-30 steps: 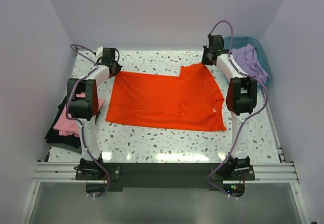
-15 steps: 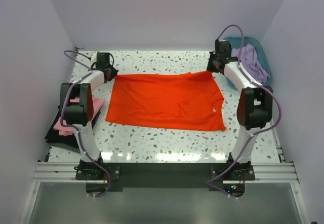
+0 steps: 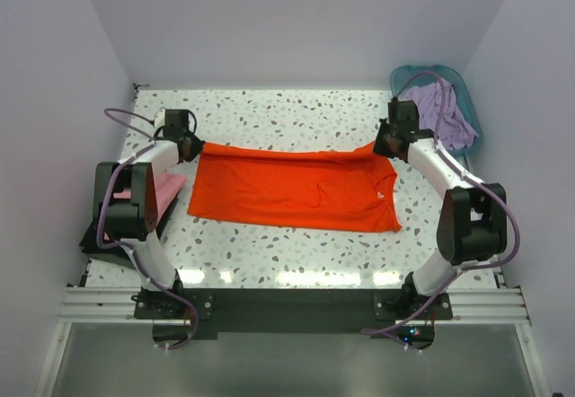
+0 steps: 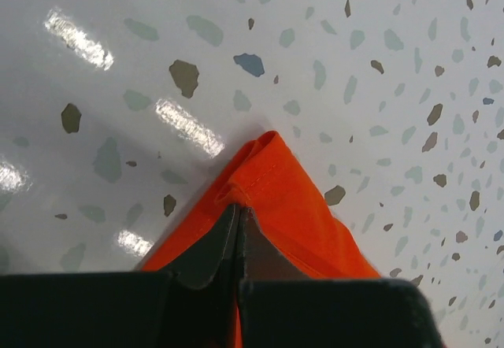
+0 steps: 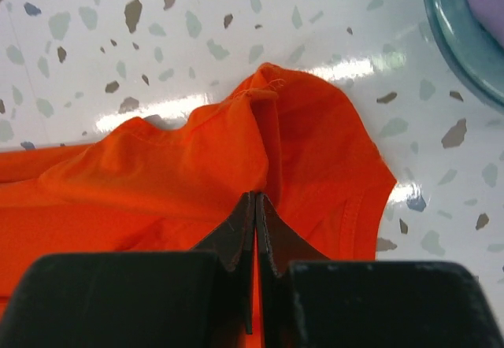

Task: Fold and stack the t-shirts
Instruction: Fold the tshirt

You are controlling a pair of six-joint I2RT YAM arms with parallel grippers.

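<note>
The orange t-shirt [image 3: 287,190] lies spread across the middle of the speckled table, its white neck label near the right edge. My left gripper [image 3: 192,147] is shut on its far left corner, and the left wrist view shows orange cloth [image 4: 295,206] pinched between the jaws [image 4: 238,208]. At the far right corner my right gripper [image 3: 384,145] is shut on a fold of the same shirt [image 5: 157,183], jaws together [image 5: 255,198]. A pink t-shirt [image 3: 169,186] lies on a black t-shirt [image 3: 101,235] at the left edge. The lavender t-shirt [image 3: 440,110] sits in the basket.
A teal plastic basket [image 3: 406,76] stands at the far right corner, and its rim [image 5: 461,45] shows close to the right gripper. White walls enclose the table on three sides. The arm bases sit on a rail at the near edge.
Both grippers have come toward the near side, drawing the orange shirt's far edge with them. The raised right corner is lower now and the shirt looks shallower front to back.
</note>
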